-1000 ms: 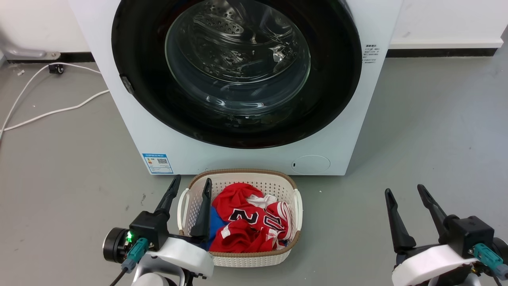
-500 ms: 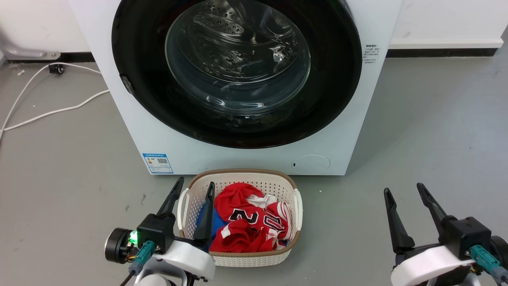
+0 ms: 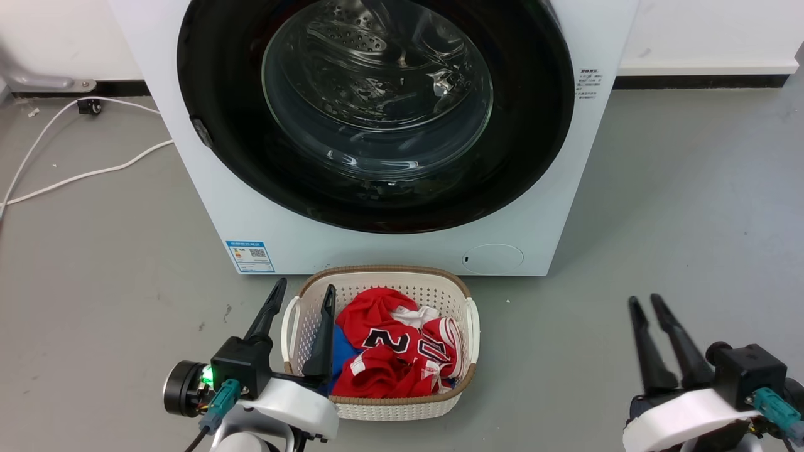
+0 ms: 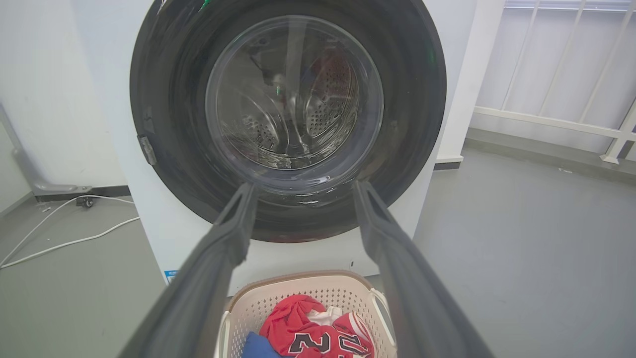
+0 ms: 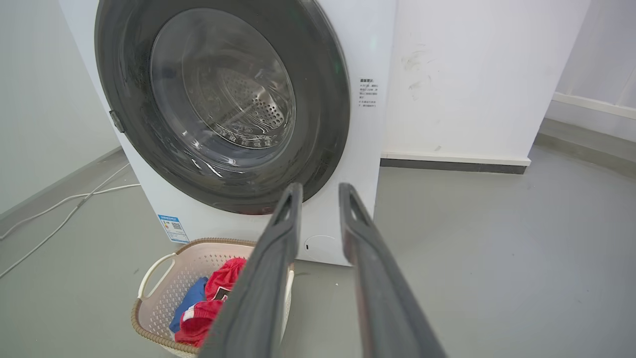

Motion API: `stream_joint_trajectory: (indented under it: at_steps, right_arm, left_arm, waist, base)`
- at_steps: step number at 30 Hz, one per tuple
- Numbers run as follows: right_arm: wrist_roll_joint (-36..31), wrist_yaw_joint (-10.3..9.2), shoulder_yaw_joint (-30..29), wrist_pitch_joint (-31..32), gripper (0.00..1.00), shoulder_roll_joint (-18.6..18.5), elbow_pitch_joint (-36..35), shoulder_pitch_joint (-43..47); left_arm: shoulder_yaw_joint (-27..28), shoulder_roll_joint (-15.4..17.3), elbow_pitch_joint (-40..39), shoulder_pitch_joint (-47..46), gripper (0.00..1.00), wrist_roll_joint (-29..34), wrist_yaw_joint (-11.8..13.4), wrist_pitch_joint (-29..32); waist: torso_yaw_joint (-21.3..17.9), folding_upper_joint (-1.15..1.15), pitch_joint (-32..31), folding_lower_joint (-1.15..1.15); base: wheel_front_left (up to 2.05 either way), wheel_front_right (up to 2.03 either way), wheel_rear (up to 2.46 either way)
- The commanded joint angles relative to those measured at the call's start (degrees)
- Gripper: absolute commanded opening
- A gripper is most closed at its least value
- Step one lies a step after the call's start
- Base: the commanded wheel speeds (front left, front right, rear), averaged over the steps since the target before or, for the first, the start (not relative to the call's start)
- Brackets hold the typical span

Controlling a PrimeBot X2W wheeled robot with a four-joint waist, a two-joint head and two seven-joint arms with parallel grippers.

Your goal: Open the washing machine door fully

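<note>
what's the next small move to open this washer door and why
Probably lift the left gripper forward to the small grey tab on the left rim of the washing machine door. The door sits shut, and that gripper, open and low by the basket, is on the tab's side.

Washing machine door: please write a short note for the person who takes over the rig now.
Left claw: open, empty, above the left rim of the laundry basket.
Right claw: narrowly open, empty, over the floor at the right.
Washing machine door: shut, flush with the machine front; neither claw touches it.
Done: nothing yet.
To do: reach the door, pull it fully open.
</note>
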Motion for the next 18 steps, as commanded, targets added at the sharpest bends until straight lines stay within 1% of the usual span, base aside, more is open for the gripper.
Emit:
stream_joint_trajectory:
  at_steps: [1,4,8,11,16,18]
  right_arm:
    - [0.4,-0.01,-0.2,0.0,0.00,0.2,0.1,-0.3]
    - [4.0,-0.01,-0.8,-0.5,0.00,0.2,0.7,-0.3]
    - [18.3,-0.01,-1.0,-0.7,0.00,0.2,2.9,-0.7]
    - [32.3,-0.01,-0.5,-1.3,0.00,0.2,5.0,-1.3]
    - [62.1,-0.01,1.1,-1.6,0.00,0.1,7.3,-3.1]
    - [72.4,0.00,0.7,-0.9,0.00,0.1,7.6,-4.4]
  left_arm:
    - [0.2,0.1,0.0,-0.4,1.00,0.3,0.1,-0.2]
    - [0.4,0.0,-0.1,-0.5,1.00,0.5,0.0,-0.2]
    - [0.7,-0.1,-0.5,-0.6,1.00,0.6,0.1,-0.2]
    - [0.9,-0.2,-0.7,-0.8,1.00,0.4,0.1,-0.2]
    - [1.3,-0.4,-1.2,-1.0,1.00,0.3,0.3,-0.2]
    - [1.6,-0.4,-1.4,-1.2,1.00,-0.2,0.3,-0.2]
  waist:
    - [0.0,0.00,0.0,0.00]
    - [0.1,0.00,0.1,0.00]
    - [0.0,0.00,0.4,0.00]
    - [0.0,0.00,0.8,0.00]
    - [-0.3,0.00,1.6,0.00]
    - [-0.5,0.00,2.1,0.00]
  base:
    - [0.00,0.00,0.00]
    - [0.00,0.00,0.00]
    - [0.00,0.00,0.00]
    - [0.00,0.00,0.00]
    - [0.00,0.00,0.00]
    - [0.00,0.00,0.00]
